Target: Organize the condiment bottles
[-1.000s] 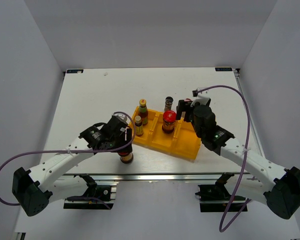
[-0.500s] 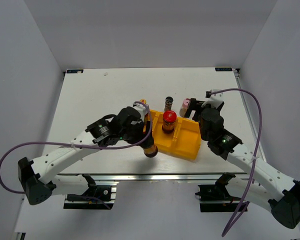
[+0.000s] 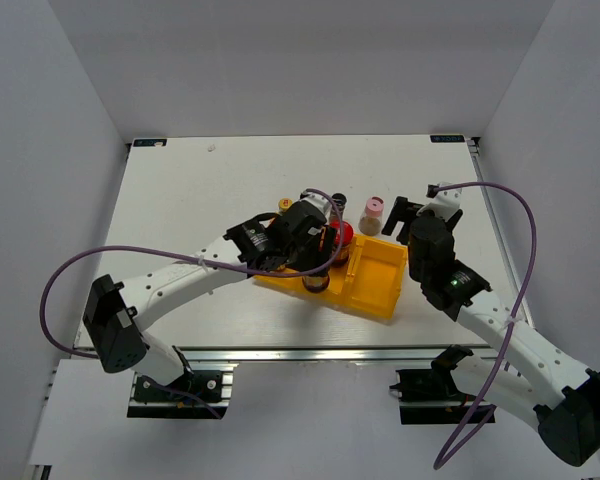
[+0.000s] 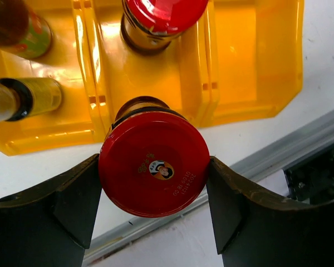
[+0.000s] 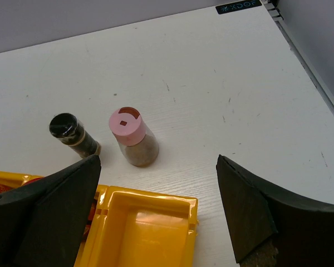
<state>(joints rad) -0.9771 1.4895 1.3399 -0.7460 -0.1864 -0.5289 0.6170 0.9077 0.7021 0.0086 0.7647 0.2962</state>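
While the white worktop spreads under both arms, the left arm stretches from the near left corner toward the middle. The right arm comes in from the near right corner. A yellow tray with three compartments sits right of centre, closer to the near edge than to the far one and turned slightly askew.

The left jaws are clamped on the lid of a red-lidded jar, one on each side. They hold it lid up at the near end of the tray's middle compartment. Whether its base touches the tray cannot be told. A second jar, also red-lidded, stands at the far end of that compartment.

The left compartment holds two slim bottles, a green-labelled bottle toward the far end and a yellow-labelled bottle nearer.

The right jaws are spread wide apart above the worktop just past the tray's far right corner. Just past the tray's far side, a pink-lidded shaker stands on the worktop. A dark spice jar stands to its left, near it but apart.
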